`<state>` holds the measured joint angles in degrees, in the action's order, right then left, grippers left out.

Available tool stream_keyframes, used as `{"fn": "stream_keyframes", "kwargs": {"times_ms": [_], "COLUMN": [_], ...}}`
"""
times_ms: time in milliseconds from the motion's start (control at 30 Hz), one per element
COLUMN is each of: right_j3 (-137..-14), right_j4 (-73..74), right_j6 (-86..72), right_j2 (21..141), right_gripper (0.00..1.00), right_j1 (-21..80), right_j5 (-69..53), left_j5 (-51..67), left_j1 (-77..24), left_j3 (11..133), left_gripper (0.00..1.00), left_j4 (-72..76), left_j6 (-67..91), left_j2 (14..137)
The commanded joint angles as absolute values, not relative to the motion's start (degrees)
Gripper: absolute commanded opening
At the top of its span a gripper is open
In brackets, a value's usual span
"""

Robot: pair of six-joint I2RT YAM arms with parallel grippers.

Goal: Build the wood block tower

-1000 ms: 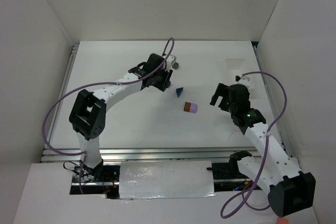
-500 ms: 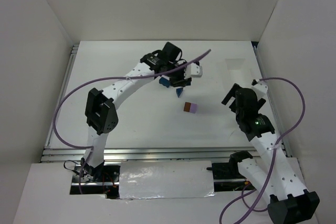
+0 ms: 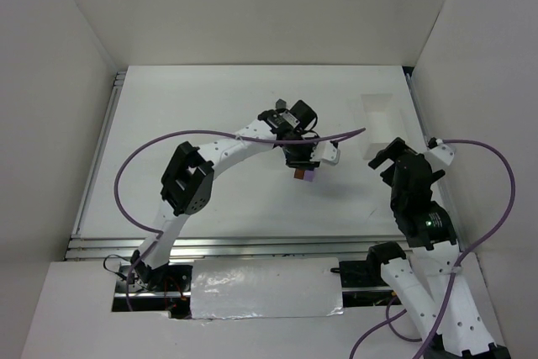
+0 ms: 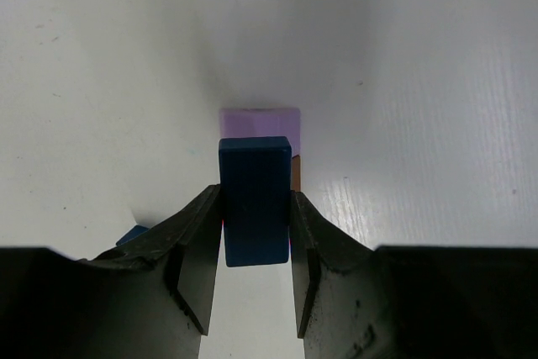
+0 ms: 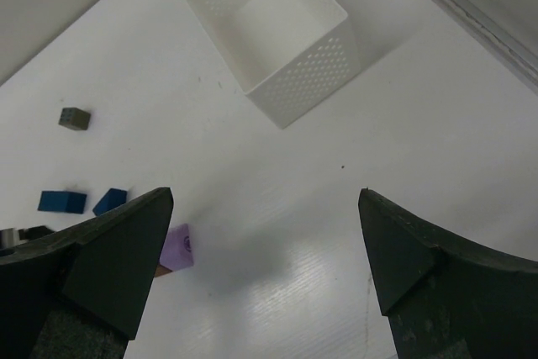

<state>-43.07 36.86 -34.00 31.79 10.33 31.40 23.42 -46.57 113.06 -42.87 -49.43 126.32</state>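
blue block (image 4: 255, 199), long axis toward lavender block (image 4: 260, 122)

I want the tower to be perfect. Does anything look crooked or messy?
Nothing looks wrong. The left pincer holds the blue block straight over the lavender block, and the white tray stands upright.

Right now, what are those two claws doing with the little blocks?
Left gripper shut on blue block, over lavender block. Right gripper open, empty. Nothing blocking.
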Motion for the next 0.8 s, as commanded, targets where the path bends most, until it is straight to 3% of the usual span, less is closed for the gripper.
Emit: {"fn": "stream_keyframes", "kwargs": {"times_ms": [0,767], "right_j3": [-42.63,-41.31], "right_j4": [34.02,31.38], "right_j6": [-32.08,-30.50], "right_j2": [29.97,30.76], "right_gripper": [1.00,1.00], "right_j1": [10.02,10.02], "right_j5": [28.13,24.52], "left_j5": [20.49,20.12], "left_j1": [-48.16,-48.34], "left_j3": [114.34,118.30], "left_gripper": [0.09,0.07], "left_j4": [-41.05,-43.76], "left_j6": [-50.54,-54.14], "left_j2": [128.76,131.75]}}
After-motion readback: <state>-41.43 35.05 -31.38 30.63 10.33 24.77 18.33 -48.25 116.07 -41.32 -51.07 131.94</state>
